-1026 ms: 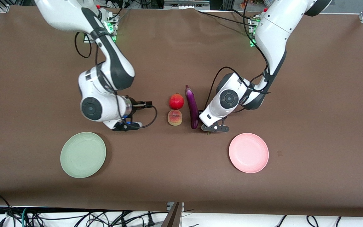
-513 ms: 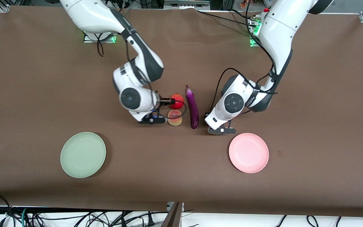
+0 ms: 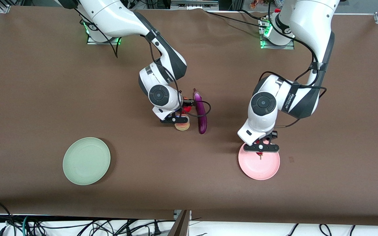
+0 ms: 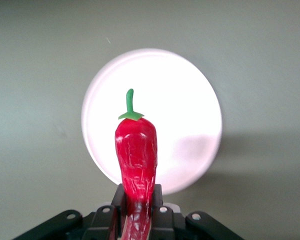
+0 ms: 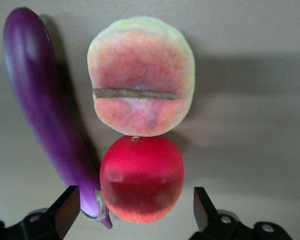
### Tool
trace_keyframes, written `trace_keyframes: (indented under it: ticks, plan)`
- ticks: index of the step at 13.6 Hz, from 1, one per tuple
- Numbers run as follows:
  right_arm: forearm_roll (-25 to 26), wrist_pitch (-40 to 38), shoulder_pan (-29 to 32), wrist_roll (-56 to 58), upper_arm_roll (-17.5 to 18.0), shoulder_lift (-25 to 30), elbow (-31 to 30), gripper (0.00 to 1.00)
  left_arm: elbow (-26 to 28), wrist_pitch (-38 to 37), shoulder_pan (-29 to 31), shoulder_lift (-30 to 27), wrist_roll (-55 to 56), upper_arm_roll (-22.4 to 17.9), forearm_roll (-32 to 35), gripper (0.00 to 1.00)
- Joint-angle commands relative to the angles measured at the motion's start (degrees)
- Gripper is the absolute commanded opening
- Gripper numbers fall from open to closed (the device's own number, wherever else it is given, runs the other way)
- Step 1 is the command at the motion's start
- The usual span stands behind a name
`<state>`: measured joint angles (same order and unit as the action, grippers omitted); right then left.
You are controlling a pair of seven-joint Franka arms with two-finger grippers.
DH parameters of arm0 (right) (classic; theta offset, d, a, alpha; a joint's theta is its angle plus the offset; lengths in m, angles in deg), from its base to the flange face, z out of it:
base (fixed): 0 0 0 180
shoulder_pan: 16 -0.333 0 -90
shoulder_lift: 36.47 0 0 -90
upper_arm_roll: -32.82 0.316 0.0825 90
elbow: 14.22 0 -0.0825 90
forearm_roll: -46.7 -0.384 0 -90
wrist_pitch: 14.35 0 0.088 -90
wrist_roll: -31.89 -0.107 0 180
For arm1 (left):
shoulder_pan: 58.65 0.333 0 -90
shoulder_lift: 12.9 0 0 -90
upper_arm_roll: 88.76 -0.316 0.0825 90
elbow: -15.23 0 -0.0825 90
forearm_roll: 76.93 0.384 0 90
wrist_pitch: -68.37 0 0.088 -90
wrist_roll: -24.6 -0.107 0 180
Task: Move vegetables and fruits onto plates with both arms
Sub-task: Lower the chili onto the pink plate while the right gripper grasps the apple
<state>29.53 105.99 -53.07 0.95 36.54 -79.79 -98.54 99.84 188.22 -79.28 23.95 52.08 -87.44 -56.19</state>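
My left gripper point(image 3: 261, 149) is shut on the red chili pepper point(image 4: 135, 150) and holds it over the pale pink plate point(image 3: 262, 168), green stem pointing toward the front camera. My right gripper point(image 3: 179, 117) is open over the red pomegranate point(image 5: 141, 185). Its fingers point(image 5: 67, 207) stand apart on either side of the pomegranate and the eggplant's stem end. The peach point(image 5: 140, 75) touches the pomegranate, and the purple eggplant point(image 5: 42, 110) lies beside both. In the front view the peach point(image 3: 183, 126) is partly hidden and the eggplant point(image 3: 201, 114) shows.
The pale green plate point(image 3: 86, 161) lies toward the right arm's end of the table, nearer to the front camera than the fruits. The brown table cover point(image 3: 176, 177) spreads between the two plates.
My right arm has swung toward the left arm's end and now hangs over the pomegranate and peach. My left arm has carried the chili from beside the eggplant to over the pink plate.
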Motion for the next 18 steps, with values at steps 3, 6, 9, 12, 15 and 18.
trace_keyframes:
  ticks: [3, 6, 9, 12, 15, 18]
  plan:
    - [1.52, 2.09, -1.69, -0.7, -0.73, -1.5, -0.14, 1.0, -8.4, 9.32, 4.28, 9.9, -2.51, 0.09, 2.29, 0.0]
    - [2.49, 2.09, -1.78, -0.7, -0.73, -2.12, -0.23, 0.99, -7.96, 11.1, 4.55, 11.32, -2.43, 0.09, 2.29, 0.12]
    - [3.02, 2.09, -2.13, -0.61, -0.73, -2.47, -0.75, 0.96, -7.61, 10.32, 4.64, 10.7, -2.26, 0.35, 0.01, 1.0]
    - [3.11, 2.0, -1.96, 1.93, -0.73, -2.47, -1.11, 0.5, -7.61, 7.61, 4.81, 9.65, -2.43, 0.96, -1.49, 1.0]
    - [3.19, 1.39, -1.61, 2.64, -0.99, -1.51, -0.59, 0.26, -7.78, -1.0, 4.64, 7.28, -2.43, 2.63, -10.77, 1.0]
    - [3.11, -5.52, -0.73, 6.05, -6.59, 3.93, 0.73, 0.2, -7.87, -8.73, 4.64, 3.51, -2.43, 3.68, -20.36, 1.0]
